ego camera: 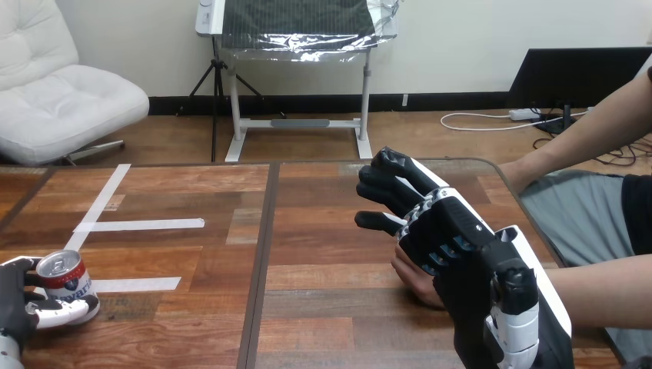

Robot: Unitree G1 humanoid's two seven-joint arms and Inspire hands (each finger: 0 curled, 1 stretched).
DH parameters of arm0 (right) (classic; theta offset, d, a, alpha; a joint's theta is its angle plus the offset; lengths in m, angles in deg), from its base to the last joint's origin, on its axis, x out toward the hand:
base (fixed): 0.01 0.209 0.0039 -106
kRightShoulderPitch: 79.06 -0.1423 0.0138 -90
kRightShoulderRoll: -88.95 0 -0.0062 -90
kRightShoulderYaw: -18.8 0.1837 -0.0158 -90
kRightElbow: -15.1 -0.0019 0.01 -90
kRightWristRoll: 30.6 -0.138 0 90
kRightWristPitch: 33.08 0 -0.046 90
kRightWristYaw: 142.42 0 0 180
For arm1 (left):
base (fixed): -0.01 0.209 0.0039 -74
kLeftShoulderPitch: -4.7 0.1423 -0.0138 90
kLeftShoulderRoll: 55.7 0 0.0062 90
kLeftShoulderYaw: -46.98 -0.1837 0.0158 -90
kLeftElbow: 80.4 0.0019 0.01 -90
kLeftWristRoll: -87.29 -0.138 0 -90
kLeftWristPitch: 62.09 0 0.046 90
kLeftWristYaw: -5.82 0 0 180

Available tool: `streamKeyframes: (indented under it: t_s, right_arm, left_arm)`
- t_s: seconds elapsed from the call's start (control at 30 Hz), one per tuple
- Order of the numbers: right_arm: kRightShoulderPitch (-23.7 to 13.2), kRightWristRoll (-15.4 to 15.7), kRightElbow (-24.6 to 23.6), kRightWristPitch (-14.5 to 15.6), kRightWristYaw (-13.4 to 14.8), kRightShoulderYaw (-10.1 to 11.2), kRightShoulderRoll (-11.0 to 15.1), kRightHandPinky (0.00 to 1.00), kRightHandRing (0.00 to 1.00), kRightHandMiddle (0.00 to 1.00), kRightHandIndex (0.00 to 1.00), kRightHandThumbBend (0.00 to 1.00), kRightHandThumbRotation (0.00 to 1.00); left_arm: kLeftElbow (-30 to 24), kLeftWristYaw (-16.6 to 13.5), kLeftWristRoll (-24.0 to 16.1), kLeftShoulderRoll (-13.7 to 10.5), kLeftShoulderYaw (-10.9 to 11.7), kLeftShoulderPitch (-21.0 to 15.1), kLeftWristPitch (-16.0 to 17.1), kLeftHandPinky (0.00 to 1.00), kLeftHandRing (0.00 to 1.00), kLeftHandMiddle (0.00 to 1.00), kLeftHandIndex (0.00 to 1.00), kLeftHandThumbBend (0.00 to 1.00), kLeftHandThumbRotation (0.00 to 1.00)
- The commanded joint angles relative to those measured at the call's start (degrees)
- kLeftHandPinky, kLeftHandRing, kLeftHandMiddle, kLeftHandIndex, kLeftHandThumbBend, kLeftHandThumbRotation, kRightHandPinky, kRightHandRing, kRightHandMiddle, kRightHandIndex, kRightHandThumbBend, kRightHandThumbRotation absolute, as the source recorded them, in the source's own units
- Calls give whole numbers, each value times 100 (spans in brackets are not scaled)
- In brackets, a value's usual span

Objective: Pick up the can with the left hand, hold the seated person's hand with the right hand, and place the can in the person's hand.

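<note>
Brown wooden planks, glossy and grained, make up the one table (330,307), which is built as two panels that meet at a dark seam (257,269).

Two robot hands are in sight. The right hand (450,231) is the bulkiest shape, at the table's right half: hard black plastic with flat white shells on its back. Its fingers (388,165) reach forward and to the left, apart from one another and lightly bent, their tips closed on nothing. It lies over the person's hand (415,280), whose rounded edge shows from beneath the palm; whether the two touch cannot be told.

The person has two hands in view. The second hand (523,175) sits at the table's far right corner, well apart from the first.

The left hand (19,304) sits at the bottom left corner, its jointed black-and-white fingers wrapped round the can.

Three flat strips of white tape (142,225) lie on the left panel: one long and slanted, two shorter and level.

One can (68,284), a small cylinder with a silver metal top and a red and white side, stands near upright in the left hand's grasp at the table's near left edge.
</note>
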Motion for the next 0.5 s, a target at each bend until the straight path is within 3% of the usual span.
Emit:
streamKeyframes:
  t_s: [0.0, 0.47]
  right_arm:
    - [-290, -67, -196, -64, 26, 43, -37, 82, 89, 88, 89, 81, 99]
    - [-274, -35, -190, -100, 40, 48, -51, 82, 89, 88, 89, 80, 98]
  left_arm:
    - [35, -164, -16, -115, -22, -445, 106, 61, 67, 70, 70, 62, 0]
    - [-96, -362, -88, -91, -53, -406, 27, 53, 59, 63, 64, 63, 0]
